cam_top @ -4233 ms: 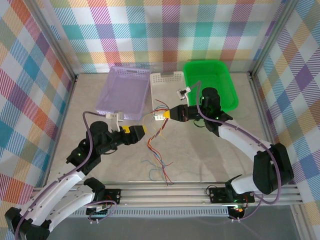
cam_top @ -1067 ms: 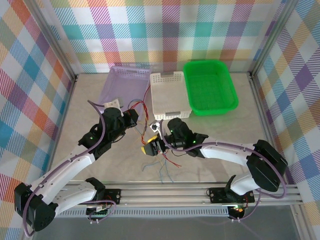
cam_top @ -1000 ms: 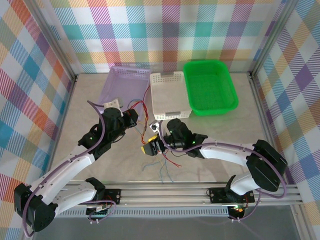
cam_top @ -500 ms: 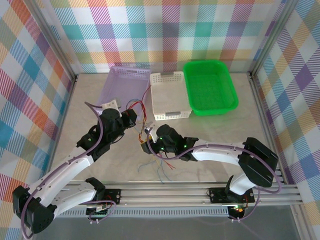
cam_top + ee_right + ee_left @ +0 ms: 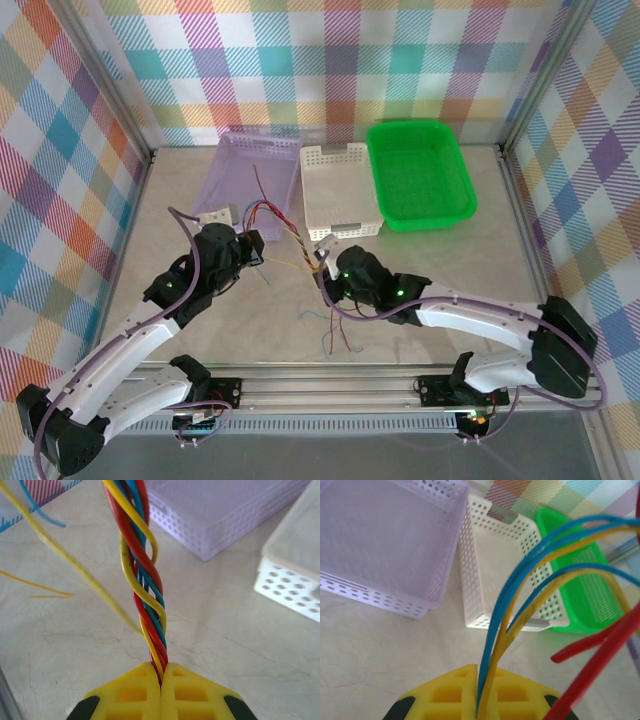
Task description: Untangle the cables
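Because my left end effector (image 5: 478, 692) and right end effector (image 5: 161, 692) both pinched the cables (image 5: 141, 575), I feared pulling would tighten the twist.

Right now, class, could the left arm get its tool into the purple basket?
Probably yes: the left tool lies close to the purple basket, nothing between, though the right tool grips the same cables.
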You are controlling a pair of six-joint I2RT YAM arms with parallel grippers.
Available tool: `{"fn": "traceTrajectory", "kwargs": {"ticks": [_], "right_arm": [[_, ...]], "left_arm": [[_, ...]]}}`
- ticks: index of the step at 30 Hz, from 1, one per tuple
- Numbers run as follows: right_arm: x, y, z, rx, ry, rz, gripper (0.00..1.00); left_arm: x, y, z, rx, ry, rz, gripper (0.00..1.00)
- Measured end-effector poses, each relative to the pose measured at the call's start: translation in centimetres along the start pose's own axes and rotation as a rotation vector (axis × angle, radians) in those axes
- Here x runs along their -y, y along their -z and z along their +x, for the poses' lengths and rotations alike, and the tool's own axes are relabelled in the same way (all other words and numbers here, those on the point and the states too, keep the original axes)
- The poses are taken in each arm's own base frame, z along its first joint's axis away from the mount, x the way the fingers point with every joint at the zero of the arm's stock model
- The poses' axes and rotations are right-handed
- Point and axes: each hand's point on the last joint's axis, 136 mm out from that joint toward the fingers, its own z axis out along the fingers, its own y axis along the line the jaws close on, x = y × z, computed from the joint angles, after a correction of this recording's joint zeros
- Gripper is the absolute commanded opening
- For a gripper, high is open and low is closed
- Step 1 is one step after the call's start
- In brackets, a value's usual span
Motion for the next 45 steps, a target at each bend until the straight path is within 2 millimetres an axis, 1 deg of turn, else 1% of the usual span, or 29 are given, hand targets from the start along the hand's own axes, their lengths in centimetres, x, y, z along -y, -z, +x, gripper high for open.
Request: {"fn": "traceTrajectory", "kwargs": {"ticks": [5,10,13,15,18,21,24,29,32,36,42,45], "right_arm": [[3.3,2.2,-1.1,0.023,-0.03,0.07,0.0],[7.4,3.4,-0.8,-0.005,-0.097,0.145,0.0],[9.3,4.0,-0.6,-0.029,-0.141,0.171,0.0],[9.8,4.3,-0.8,-0.04,-0.157,0.17,0.0],[9.7,4.3,-1.1,-0.053,-0.165,0.152,0.0],[9.3,4.1,-0.6,-0.077,-0.174,0.126,0.0],[8.8,4.0,-0.2,-0.096,-0.183,0.095,0.05],[8.1,4.0,0.0,-0.11,-0.204,0.057,0.23],[7.7,4.0,-0.1,-0.108,-0.208,0.03,0.31],[7.4,4.4,-0.6,-0.091,-0.207,0.009,0.35],[6.4,5.0,-1.1,-0.06,-0.24,-0.048,0.37],[5.6,4.6,-0.6,-0.059,-0.264,-0.097,0.37]], "left_arm": [[-0.4,-0.6,1.0,-0.059,-0.076,-0.035,0.0],[-0.7,-1.1,2.7,-0.138,-0.139,-0.039,0.0],[-0.5,-1.5,3.7,-0.189,-0.17,-0.023,0.0],[-0.2,-1.8,4.5,-0.23,-0.184,-0.004,0.0],[0.0,-2.2,5.6,-0.278,-0.196,0.012,0.0],[0.3,-2.4,6.5,-0.318,-0.211,0.03,0.0],[0.6,-2.4,6.9,-0.334,-0.21,0.046,0.0],[1.0,-2.8,7.4,-0.352,-0.205,0.057,0.0],[1.2,-3.3,7.8,-0.364,-0.199,0.06,0.0],[1.5,-4.1,8.8,-0.399,-0.202,0.053,0.0],[2.1,-4.8,8.7,-0.397,-0.19,0.053,0.0],[2.4,-4.8,8.8,-0.398,-0.189,0.059,0.0]]}}
